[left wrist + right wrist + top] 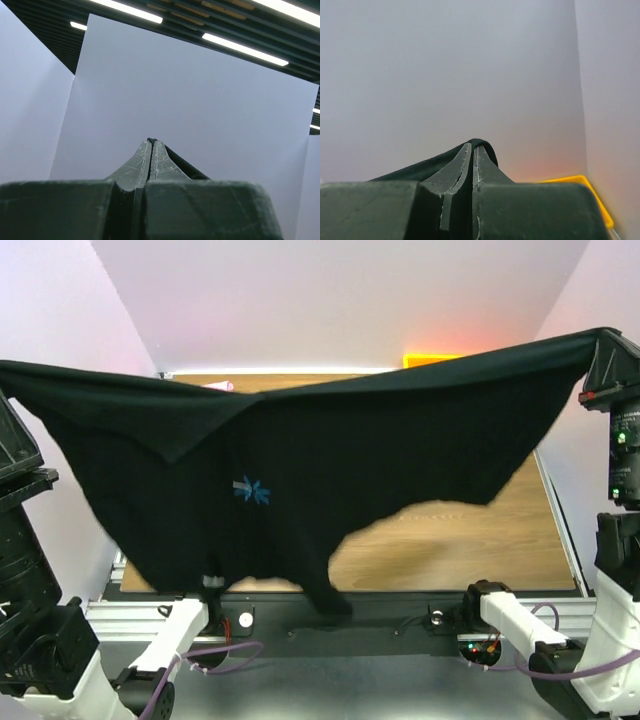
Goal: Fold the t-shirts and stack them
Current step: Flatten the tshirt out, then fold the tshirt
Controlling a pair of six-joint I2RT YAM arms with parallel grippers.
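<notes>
The black t-shirt (330,470) hangs stretched wide in the air across the top view, a small blue mark on its front. My left gripper (8,375) holds its left end high at the far left; in the left wrist view the gripper (151,141) is shut with a black cloth edge (185,162) pinched at the tips. My right gripper (603,345) holds the right end high at the far right; in the right wrist view the gripper (472,145) is shut on black cloth (420,170) that wraps over the tips. The shirt's lower part dangles over the table's near edge. A bit of a pink shirt shows over its top edge at the back left.
The wooden table (470,550) shows below the shirt. A yellow tray (432,360) peeks over the shirt at the back, and its corner shows in the right wrist view (592,192). White walls stand on both sides and at the back.
</notes>
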